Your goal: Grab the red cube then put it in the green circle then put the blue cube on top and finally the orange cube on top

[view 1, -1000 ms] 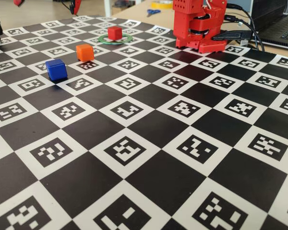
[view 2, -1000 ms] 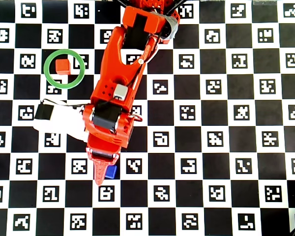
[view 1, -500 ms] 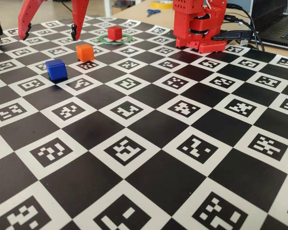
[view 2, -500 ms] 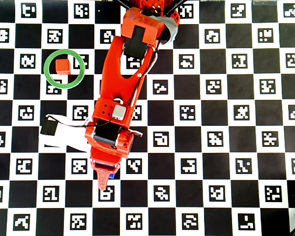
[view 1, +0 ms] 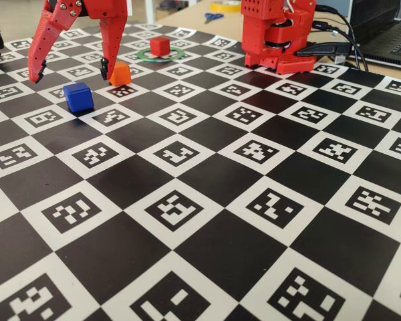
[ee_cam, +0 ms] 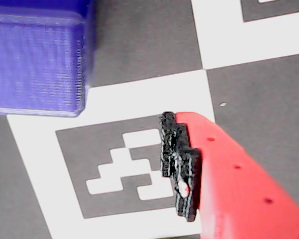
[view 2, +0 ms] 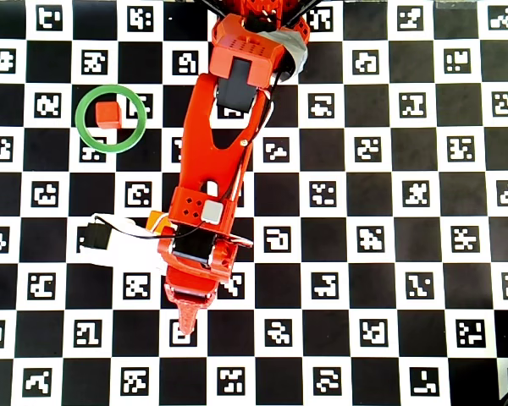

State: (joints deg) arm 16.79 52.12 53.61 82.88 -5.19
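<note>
I work in what looks like a robotics lab or maker's desk. Under me lies a black-and-white checkered calibration mat printed with square fiducial markers, spread over a pale wooden tabletop. Behind my red 3D-printed plastic arm base sit a dark open laptop, black cables, blue-handled scissors and a yellow tape roll.

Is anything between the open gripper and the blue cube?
Nothing visible. In the fixed view the gripper hangs open above the blue cube; the orange cube sits beside the right-hand finger, not between them.
</note>
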